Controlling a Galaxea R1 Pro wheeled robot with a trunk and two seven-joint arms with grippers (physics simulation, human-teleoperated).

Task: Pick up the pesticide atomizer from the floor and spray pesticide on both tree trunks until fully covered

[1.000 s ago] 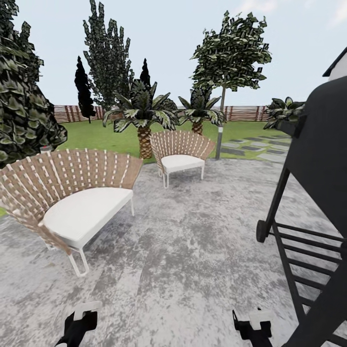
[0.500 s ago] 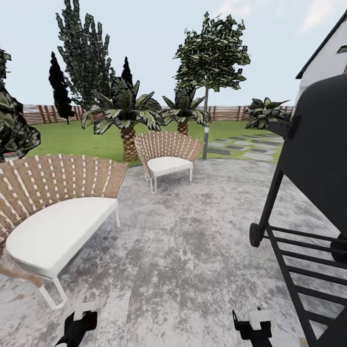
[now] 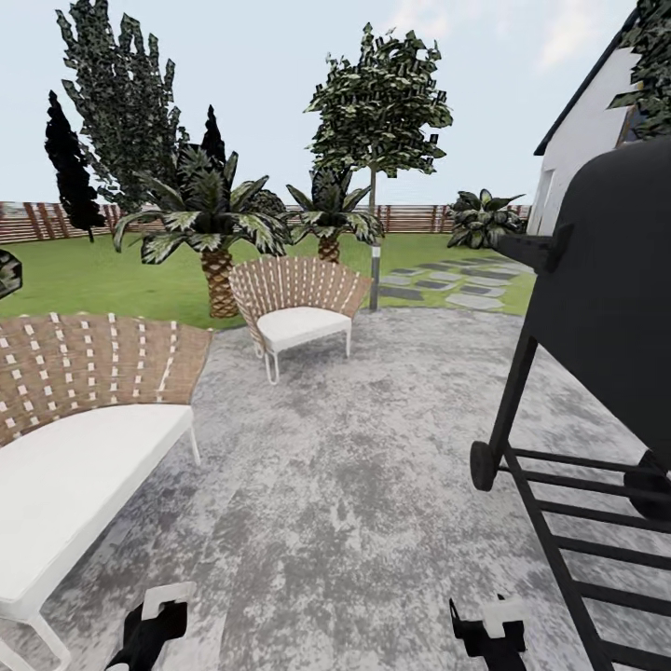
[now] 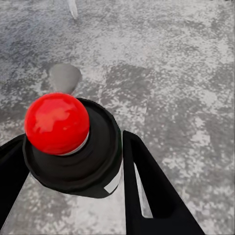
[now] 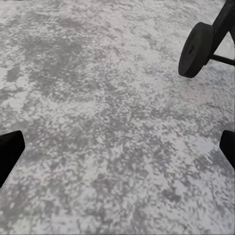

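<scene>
My left gripper (image 4: 73,152) is shut on the pesticide atomizer (image 4: 58,122), a bottle with a black cap and a round red top. The black fingers (image 4: 147,186) press against both of its sides. In the head view the left gripper (image 3: 154,623) and the right gripper (image 3: 489,630) sit low at the picture's bottom edge. The right gripper (image 5: 117,149) is open over bare grey paving. One tree (image 3: 377,89) with a thin pale trunk (image 3: 374,270) stands at the lawn's near edge. A second tall leafy tree (image 3: 121,93) rises at the left, its trunk hidden behind a palm.
A black grill on wheels (image 3: 596,373) stands close on the right. Two wicker chairs (image 3: 296,312) (image 3: 75,419) stand at the left and middle. Short palms (image 3: 210,224), stepping stones (image 3: 447,284), the slat fence (image 3: 419,219) and a white house wall (image 3: 582,140) lie beyond.
The whole head view has shifted: chairs, palms and trees slid left, and more of the grill and house came in at the right. The grippers kept their places.
</scene>
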